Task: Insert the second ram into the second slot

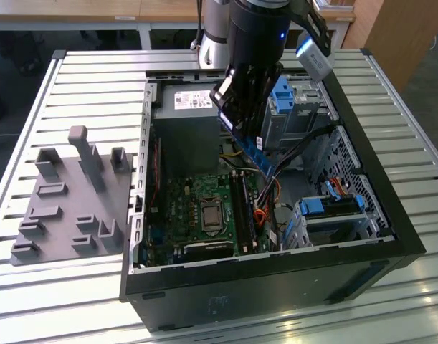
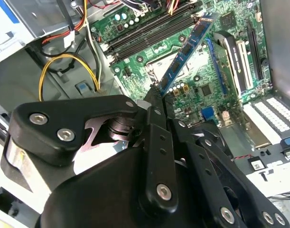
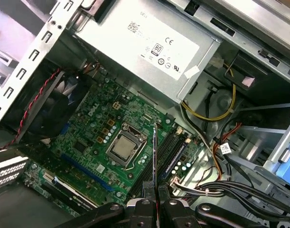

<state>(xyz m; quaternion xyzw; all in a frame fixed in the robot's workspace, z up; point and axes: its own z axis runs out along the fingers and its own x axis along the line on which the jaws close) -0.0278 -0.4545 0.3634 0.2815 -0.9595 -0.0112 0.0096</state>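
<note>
My gripper (image 1: 249,137) hangs inside the open computer case (image 1: 276,276), over the motherboard (image 1: 197,208), and is shut on the second ram (image 1: 256,154), a thin blue stick. In the second wrist view the ram (image 2: 185,52) slants out from my fingertips (image 2: 154,95) above the board, clear of it. The first wrist view has the ram (image 3: 154,152) edge-on, rising from the gripper (image 3: 155,199) and lying alongside the black memory slots (image 3: 168,149) beside the processor socket (image 3: 126,147). These slots (image 2: 149,31) lie beyond the stick's far end. Which slot it lines up with I cannot tell.
A grey power supply (image 1: 193,100) fills the case's far left corner. Loose yellow, red and black cables (image 3: 216,114) run beside the slots. Blue drive-bay clips (image 1: 333,204) sit at the exterior view's right. A grey holder block (image 1: 68,193) stands on the slatted table (image 1: 82,79) at the left.
</note>
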